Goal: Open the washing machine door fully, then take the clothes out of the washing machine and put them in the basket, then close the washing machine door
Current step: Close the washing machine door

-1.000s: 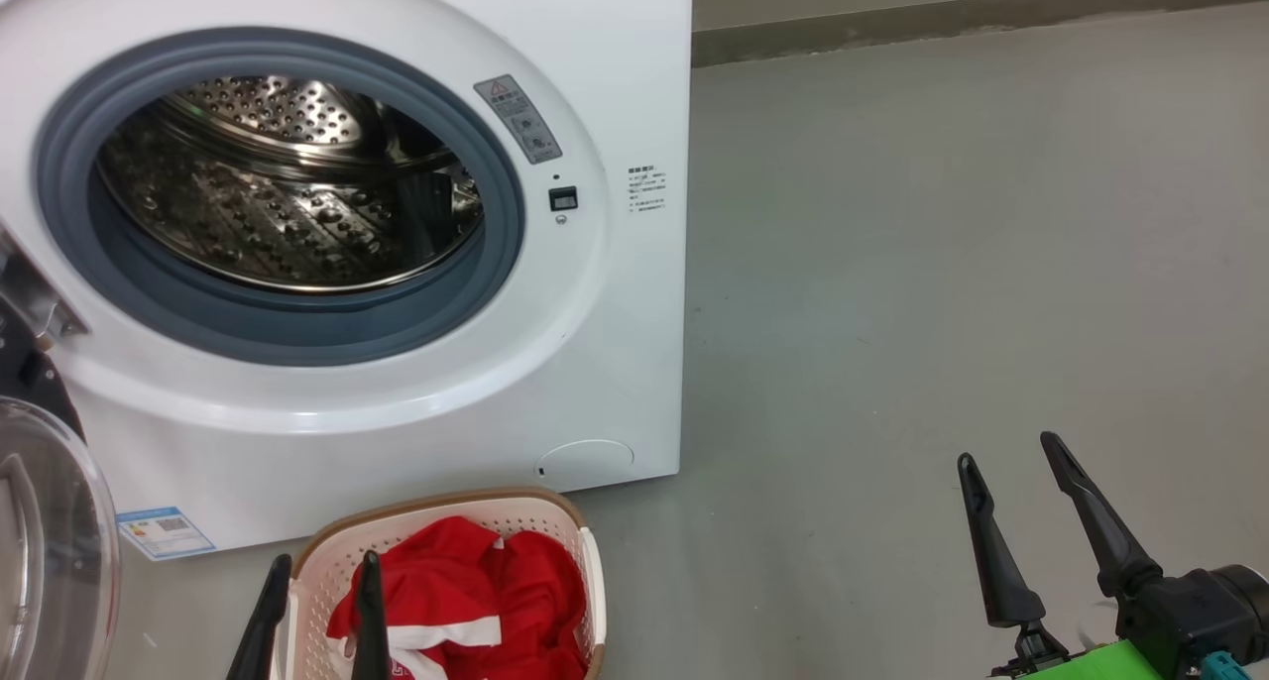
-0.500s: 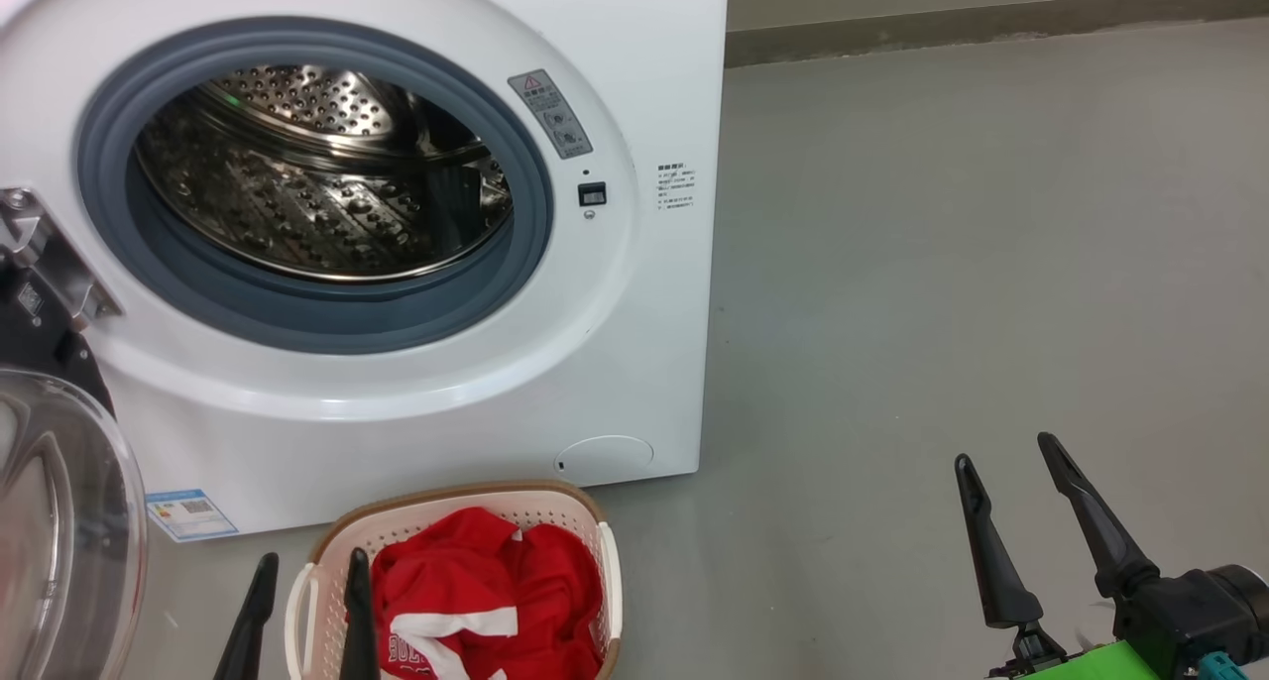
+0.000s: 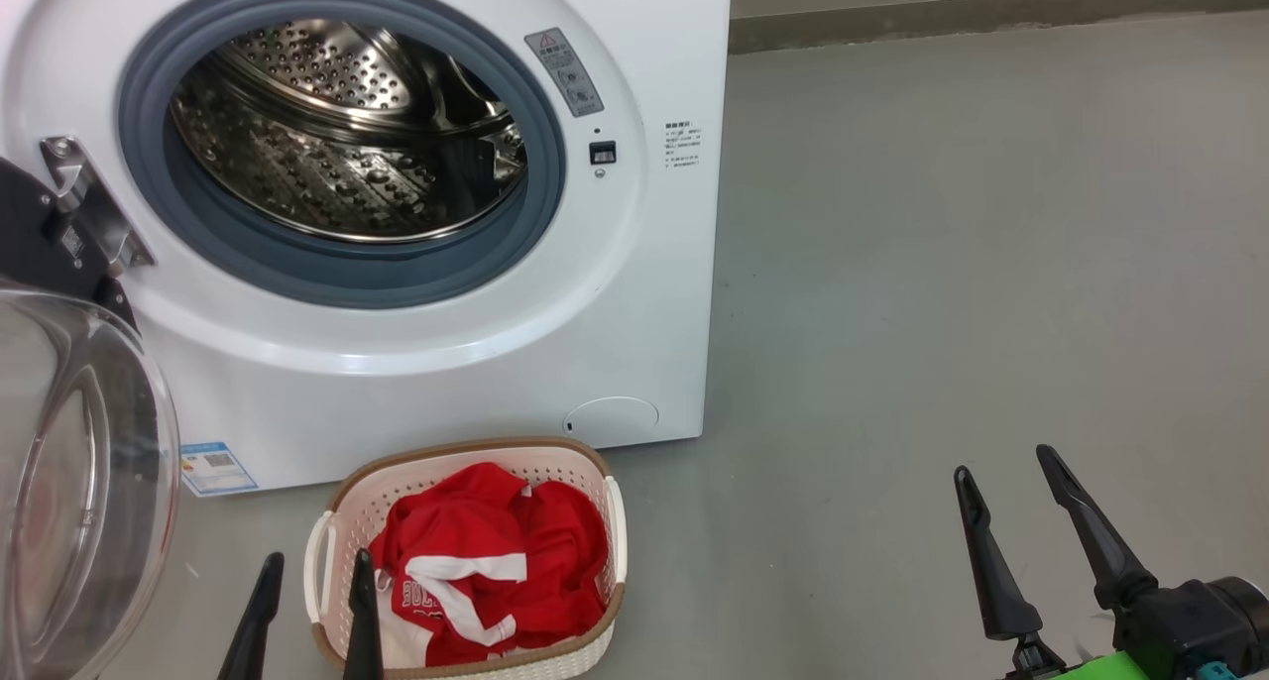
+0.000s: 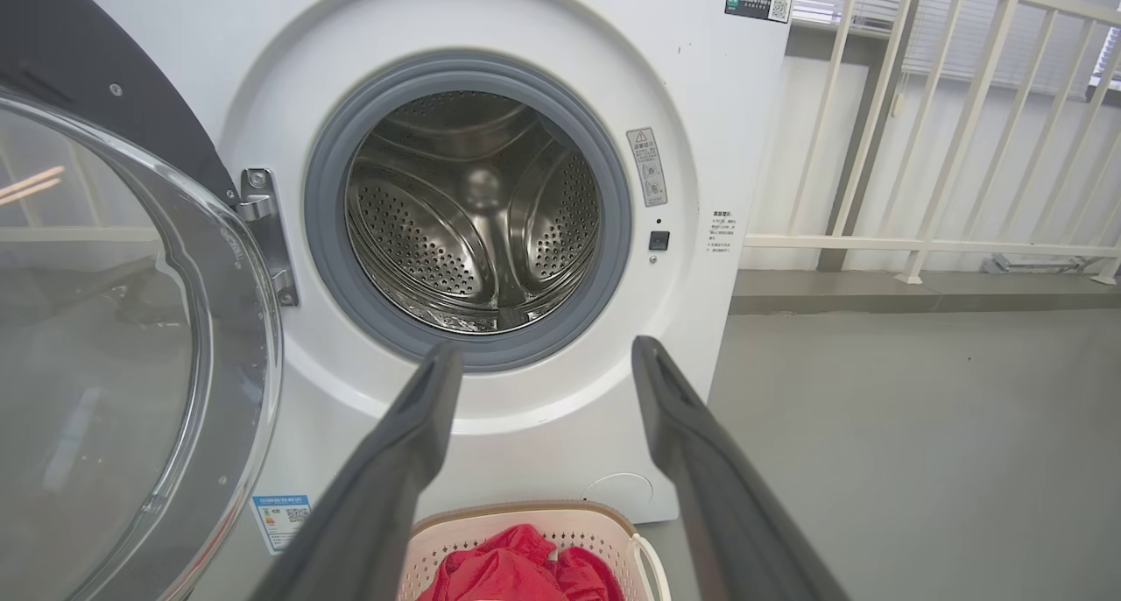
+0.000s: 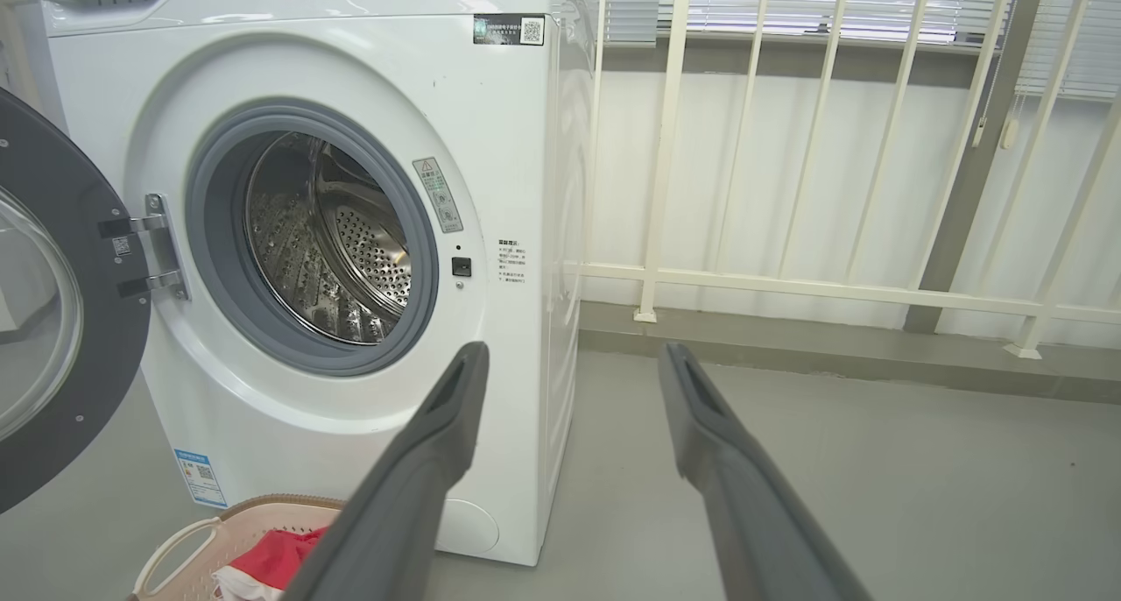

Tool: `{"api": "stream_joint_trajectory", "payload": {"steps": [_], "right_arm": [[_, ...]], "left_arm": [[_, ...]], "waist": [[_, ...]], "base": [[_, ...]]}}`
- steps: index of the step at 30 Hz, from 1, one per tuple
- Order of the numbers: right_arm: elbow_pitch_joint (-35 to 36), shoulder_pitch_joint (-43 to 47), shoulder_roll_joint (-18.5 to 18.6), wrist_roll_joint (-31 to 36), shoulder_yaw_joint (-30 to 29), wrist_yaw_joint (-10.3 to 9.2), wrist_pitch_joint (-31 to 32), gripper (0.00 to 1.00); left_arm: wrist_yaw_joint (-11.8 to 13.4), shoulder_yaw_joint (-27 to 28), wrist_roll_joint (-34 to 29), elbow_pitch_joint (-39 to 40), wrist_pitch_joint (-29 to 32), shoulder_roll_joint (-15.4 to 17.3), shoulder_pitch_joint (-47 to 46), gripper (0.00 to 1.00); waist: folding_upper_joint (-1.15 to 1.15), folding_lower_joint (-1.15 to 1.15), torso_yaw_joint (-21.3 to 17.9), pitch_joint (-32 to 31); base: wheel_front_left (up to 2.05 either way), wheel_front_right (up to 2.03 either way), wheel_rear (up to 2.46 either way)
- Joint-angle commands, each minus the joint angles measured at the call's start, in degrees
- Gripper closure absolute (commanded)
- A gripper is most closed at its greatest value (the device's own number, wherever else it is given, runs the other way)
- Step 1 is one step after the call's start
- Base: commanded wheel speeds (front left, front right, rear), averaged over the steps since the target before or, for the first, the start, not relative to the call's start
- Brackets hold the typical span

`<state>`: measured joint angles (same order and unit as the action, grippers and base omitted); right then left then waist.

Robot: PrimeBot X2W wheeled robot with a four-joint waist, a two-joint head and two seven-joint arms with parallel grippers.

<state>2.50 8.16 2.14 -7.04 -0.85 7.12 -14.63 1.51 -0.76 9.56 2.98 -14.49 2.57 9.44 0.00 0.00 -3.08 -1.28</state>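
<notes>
- Change since the earlier pictures: the head camera has swung, so the whole scene sits further toward 2 o'clock and the basket now shows in full. The things themselves have kept their places.
- Clothes (image 3: 496, 561): red garments with white stripes and lettering, heaped inside the basket.
- Basket (image 3: 466, 449): cream perforated plastic with a brown rim, on the floor just before the washing machine, at 6 o'clock of its opening.
- Washing machine (image 3: 634, 293): white front-loader with a grey gasket (image 3: 337, 283), a perforated steel drum (image 3: 347, 155) and a blue label (image 3: 218, 468) at its 7 o'clock corner.
- Washing machine door (image 3: 89, 462): swung wide open on its hinge (image 3: 94, 204) at 9 o'clock of the opening, black ring and clear glass bowl.
- Left gripper (image 3: 317, 557): fingers spread wide, holding nothing, at the basket's 9 o'clock; one finger overlaps its wall.
- Right gripper (image 3: 1001, 462): spread wide, empty, over the bare floor (image 3: 942, 264) at 4 o'clock of the head view, well apart from the basket.
- Railing (image 5: 832, 145): cream bars at 3 o'clock of the machine.
</notes>
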Motion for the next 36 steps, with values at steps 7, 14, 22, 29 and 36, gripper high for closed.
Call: {"api": "stream_joint_trajectory", "payload": {"steps": [7,14,22,29,36], "right_arm": [[1.32,-1.41,0.74,0.08,1.49,0.36,-0.37,0.00],[1.45,-1.31,0.74,0.04,1.59,0.36,-0.37,0.00],[1.48,-1.47,0.74,-0.05,2.43,0.36,-0.37,0.00],[1.27,-1.69,0.74,-0.33,3.12,0.36,-0.37,0.00],[1.32,-1.68,0.74,-0.42,3.22,0.36,-0.37,0.00]], "left_arm": [[1.30,1.20,-0.31,0.87,-0.51,0.32,-1.25,0.00],[2.14,0.58,-0.52,1.31,-0.51,0.32,-1.44,0.00],[3.37,0.09,-1.04,2.92,-0.51,0.32,-1.42,0.00],[4.75,-0.01,-1.25,4.91,-0.51,0.32,-0.48,0.00],[5.47,0.07,-1.57,6.22,-0.51,0.31,0.39,0.00]], "waist": [[0.00,0.00,0.21,0.01],[0.00,0.00,1.49,0.16],[0.00,0.00,5.85,-0.06],[0.00,0.00,11.20,-0.54],[0.00,0.00,17.01,-0.62]], "base": [[-0.15,0.15,0.00],[0.00,0.00,0.00],[0.00,0.00,0.00],[0.00,0.00,0.00],[0.00,0.00,0.00]]}}
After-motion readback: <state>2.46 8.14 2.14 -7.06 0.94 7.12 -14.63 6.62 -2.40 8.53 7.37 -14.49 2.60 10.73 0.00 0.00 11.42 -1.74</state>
